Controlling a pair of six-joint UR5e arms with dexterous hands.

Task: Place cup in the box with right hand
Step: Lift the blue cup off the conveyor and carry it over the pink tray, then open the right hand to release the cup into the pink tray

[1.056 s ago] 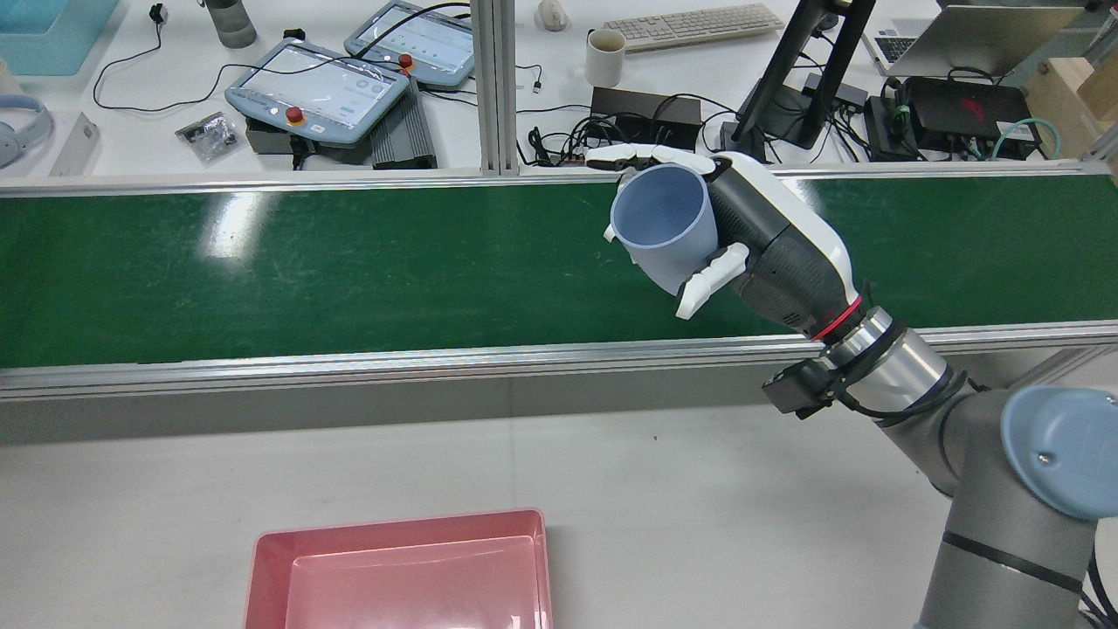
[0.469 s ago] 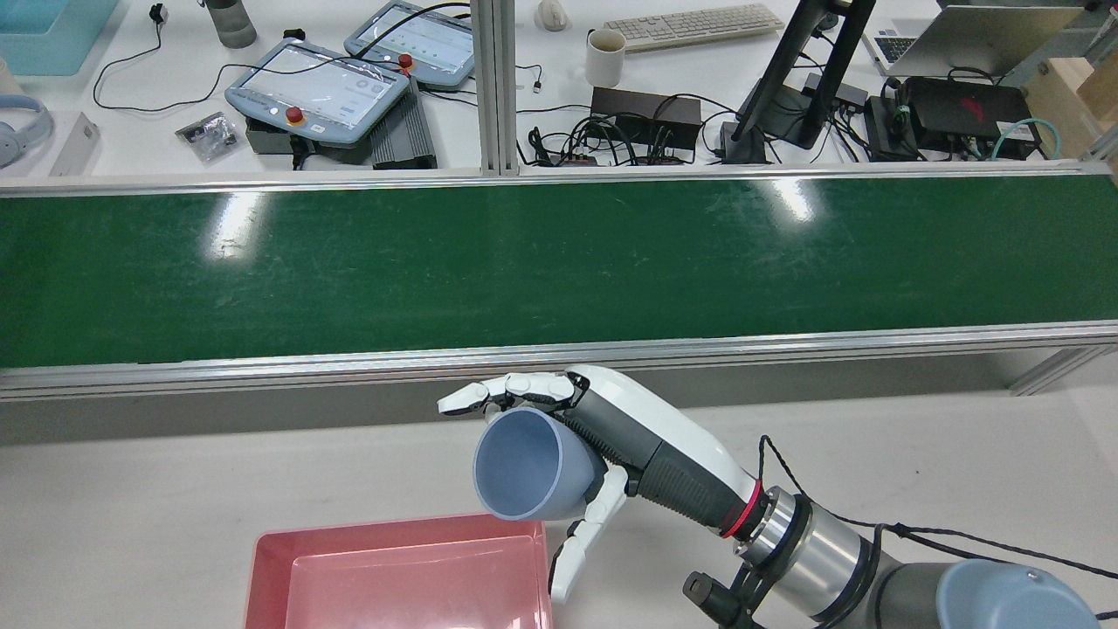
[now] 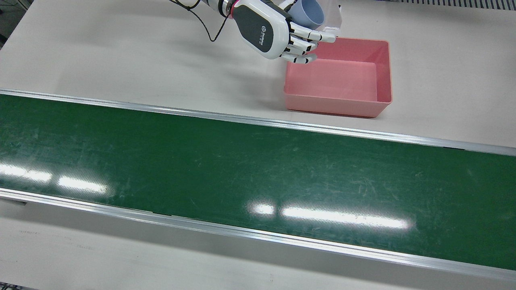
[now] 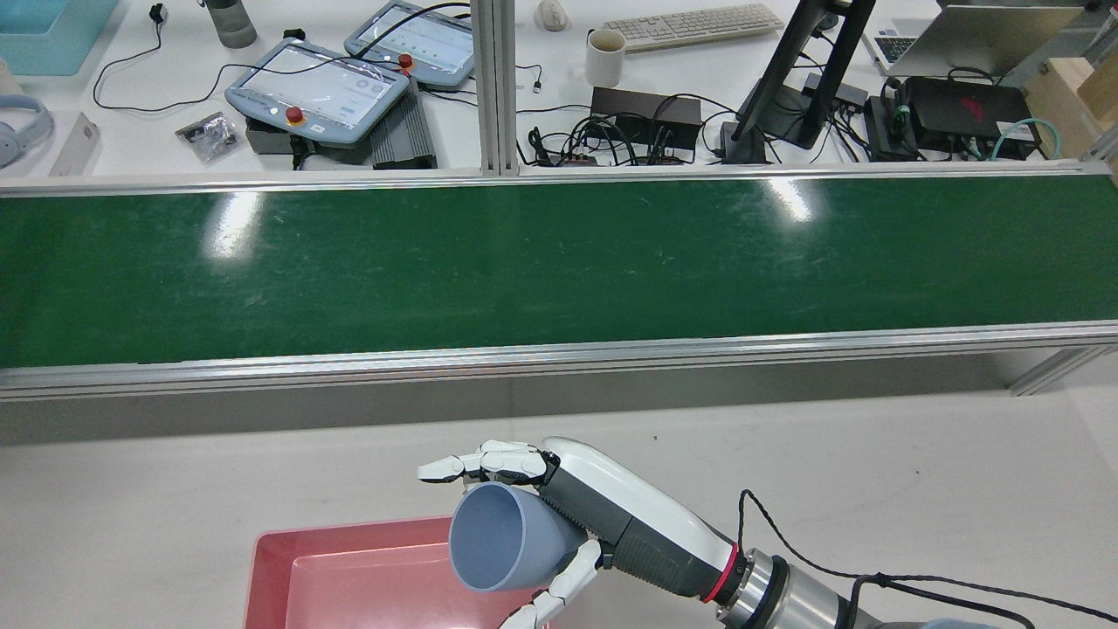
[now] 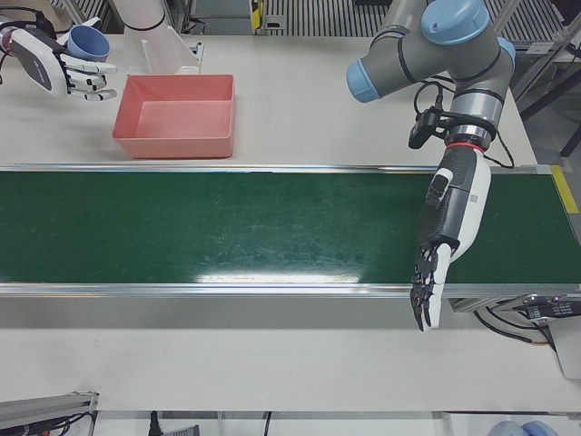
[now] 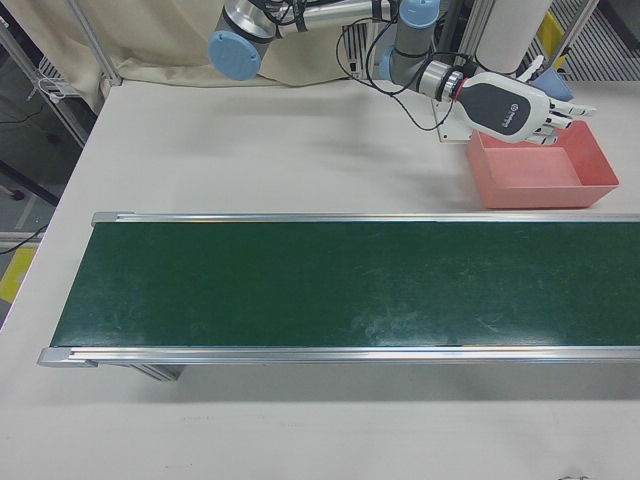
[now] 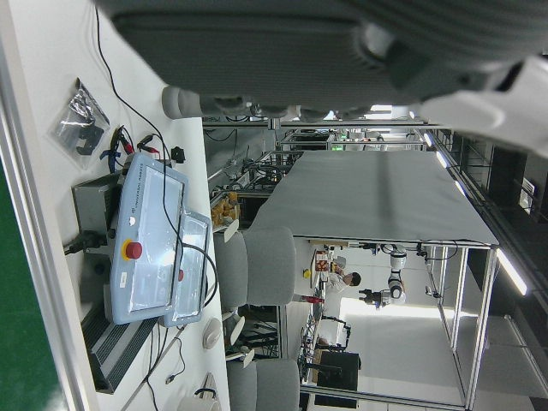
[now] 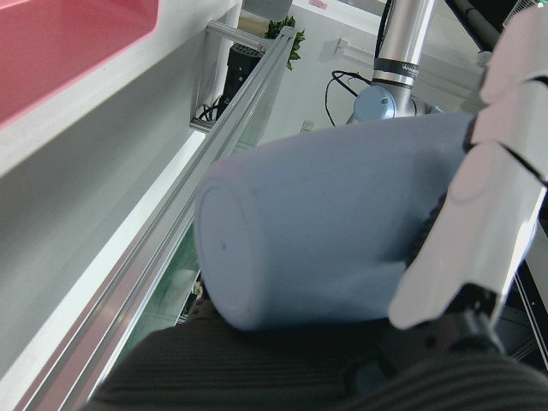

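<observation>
My rear view looks forward and down over the belt; my front view faces back, nearly overhead. Both share the pink box. Hand cameras sit close, pictures sideways.

R hand top-left w/ blue cup in its grip, beside pink box | L hand hangs over green belt near edge (fingers straight, pointing down, nothing held) | box empty
</observation>
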